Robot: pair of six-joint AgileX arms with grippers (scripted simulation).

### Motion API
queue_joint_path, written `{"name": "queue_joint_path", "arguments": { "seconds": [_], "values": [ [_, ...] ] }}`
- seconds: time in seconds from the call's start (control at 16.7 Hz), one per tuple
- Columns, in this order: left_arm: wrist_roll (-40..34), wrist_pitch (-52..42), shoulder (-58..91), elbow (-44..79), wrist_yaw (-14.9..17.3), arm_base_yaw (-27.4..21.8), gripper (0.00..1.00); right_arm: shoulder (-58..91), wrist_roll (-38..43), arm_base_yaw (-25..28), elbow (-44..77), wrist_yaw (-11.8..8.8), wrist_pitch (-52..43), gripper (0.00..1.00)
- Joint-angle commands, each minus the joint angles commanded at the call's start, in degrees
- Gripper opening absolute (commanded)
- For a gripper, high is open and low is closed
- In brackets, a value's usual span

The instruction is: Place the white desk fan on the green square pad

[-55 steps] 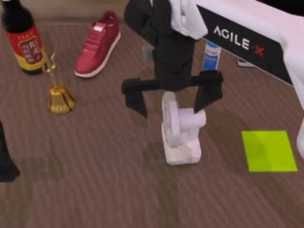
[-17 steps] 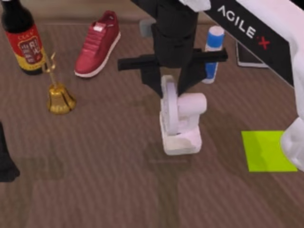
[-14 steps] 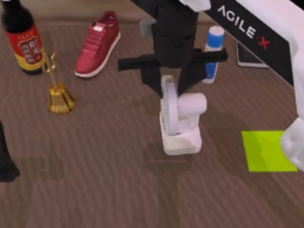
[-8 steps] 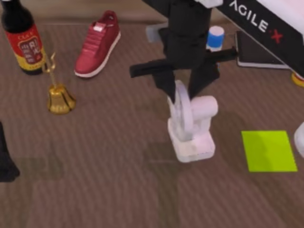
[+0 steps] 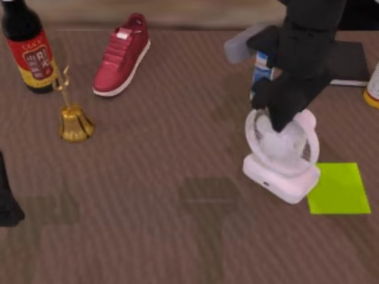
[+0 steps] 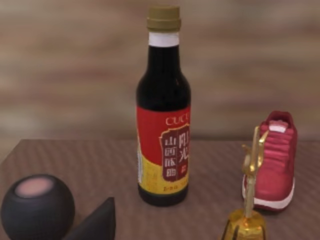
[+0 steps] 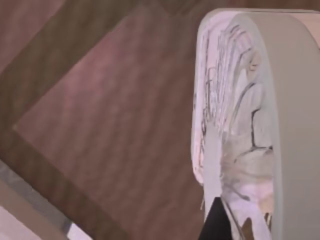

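Note:
The white desk fan (image 5: 285, 155) hangs tilted in the top view, with its round grilled head facing up. My right gripper (image 5: 278, 121) is shut on that head from above. The fan's rectangular base (image 5: 278, 176) overlaps the left edge of the green square pad (image 5: 340, 189), which lies flat at the table's right. Up close in the right wrist view, the fan head (image 7: 250, 125) fills the right side of the frame beside one dark fingertip (image 7: 215, 222). My left gripper (image 5: 6, 204) stays parked at the left edge, open, with one finger (image 6: 97, 222) showing.
A soy sauce bottle (image 5: 26, 50), a gold bell (image 5: 74, 121) and a red shoe (image 5: 122, 54) stand at the back left. Behind the right arm are a white-and-blue glue stick (image 5: 262, 68) and a black notebook (image 5: 349, 62). A black ball (image 6: 37, 207) sits near my left gripper.
My right gripper came down on the fan, shut on its head, lifted it and carried it right to the pad's edge. The fan has turned and tilted. The left arm has not moved.

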Motion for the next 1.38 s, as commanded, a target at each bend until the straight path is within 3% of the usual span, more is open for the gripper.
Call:
{"name": "queue_joint_path", "arguments": {
  "seconds": [0.3,0.66,0.9,1.38],
  "values": [
    [0.00,0.00,0.00,0.00,0.00,0.00,1.00,-11.24,-30.05,-6.72,-13.68,0.05,6.69,0.00],
    [0.00,0.00,0.00,0.00,0.00,0.00,1.00,-19.51,-53.78,-13.26,-28.11,3.29,14.33,0.00],
    [0.00,0.00,0.00,0.00,0.00,0.00,1.00,-21.15,-59.26,-14.95,-31.90,4.70,16.46,0.00],
    [0.00,0.00,0.00,0.00,0.00,0.00,1.00,-20.83,-59.08,-14.82,-35.20,4.55,20.18,0.00]
  ]
}}
